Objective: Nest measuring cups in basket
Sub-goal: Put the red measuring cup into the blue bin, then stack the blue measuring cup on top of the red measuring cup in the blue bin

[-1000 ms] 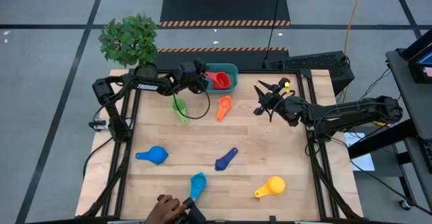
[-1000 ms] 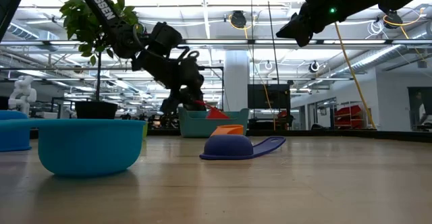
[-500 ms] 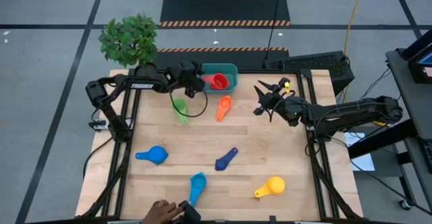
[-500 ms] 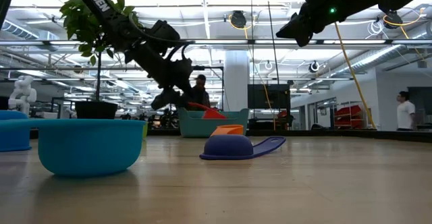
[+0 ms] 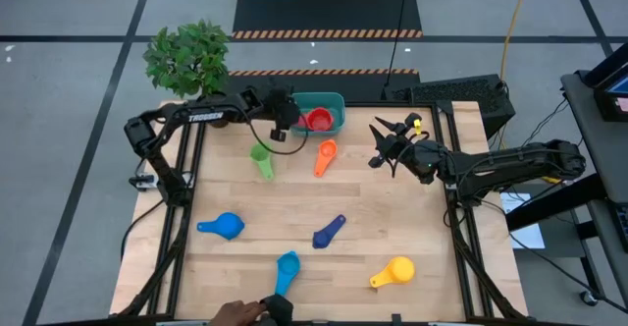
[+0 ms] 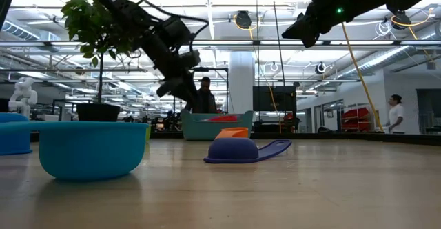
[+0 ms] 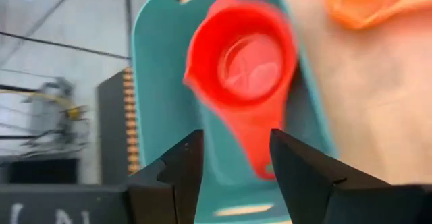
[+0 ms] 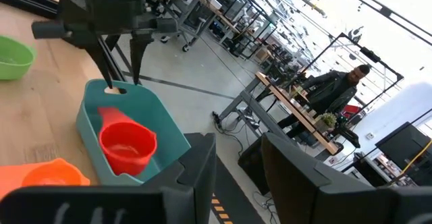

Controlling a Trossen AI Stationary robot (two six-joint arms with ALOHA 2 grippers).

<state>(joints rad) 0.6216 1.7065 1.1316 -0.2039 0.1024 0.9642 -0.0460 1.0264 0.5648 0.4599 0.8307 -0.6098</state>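
Observation:
A red measuring cup [image 5: 317, 120] lies in the teal basket [image 5: 337, 101] at the table's far edge, its handle toward the basket's left end. My left gripper [image 5: 288, 121] hangs open above that end, slanting down. Its fingers [image 7: 177, 163] stand either side of the handle without touching it. Green [image 5: 261, 156], orange [image 5: 325, 155], light blue [image 5: 224, 226], dark blue [image 5: 329, 232], another light blue [image 5: 286, 267] and yellow [image 5: 394, 270] cups rest on the wood. My right gripper [image 5: 375, 144] waits raised and level at the right, open.
A potted plant [image 5: 188, 59] stands beyond the table's far left corner. A black cable loop [image 5: 285, 149] hangs from my left arm over the green cup. A person's hand [image 5: 238, 312] is at the near edge. Bare wood lies at the table's middle.
My left gripper has shifted above the basket's left end and rolled. The red cup, propped up at the fingertips before, has dropped and now lies lower in the basket, clear of the fingers. The hand at the near edge has shifted a little.

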